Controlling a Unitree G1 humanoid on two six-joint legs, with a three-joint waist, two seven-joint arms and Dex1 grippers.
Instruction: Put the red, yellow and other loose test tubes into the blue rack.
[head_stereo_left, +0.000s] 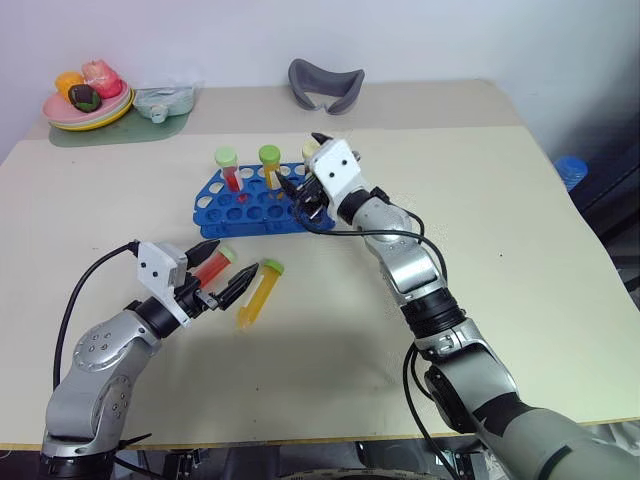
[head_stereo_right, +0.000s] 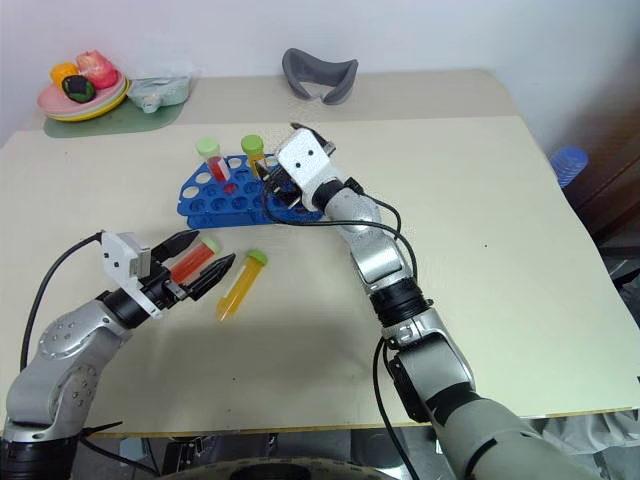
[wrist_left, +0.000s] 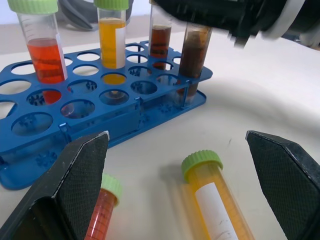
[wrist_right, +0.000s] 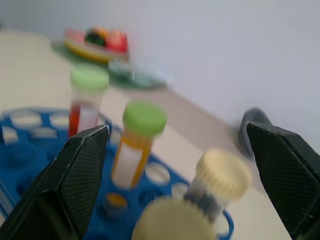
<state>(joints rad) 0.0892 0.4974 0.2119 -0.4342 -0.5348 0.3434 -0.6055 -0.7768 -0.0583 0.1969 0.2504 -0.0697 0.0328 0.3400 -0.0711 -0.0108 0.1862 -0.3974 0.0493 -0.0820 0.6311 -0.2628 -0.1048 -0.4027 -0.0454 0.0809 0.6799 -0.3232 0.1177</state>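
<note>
Blue rack (head_stereo_left: 250, 205) long axis runs left-right, probably skewed slightly. Loose yellow tube (head_stereo_left: 259, 292) and red tube (head_stereo_left: 212, 266) point caps far-right. Left gripper (head_stereo_left: 222, 272) and right gripper (head_stereo_left: 300, 195) jaws apart.

Four tubes stand in the rack (head_stereo_left: 245, 205) (two loose tubes (head_stereo_left: 257, 292) lie before it)

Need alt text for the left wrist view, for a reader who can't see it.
Two loose green-capped tubes, one red and one yellow, lie on the table between the open left gripper's black fingers. Behind them the blue rack holds four upright tubes: red, yellow and two dark brown.
</note>
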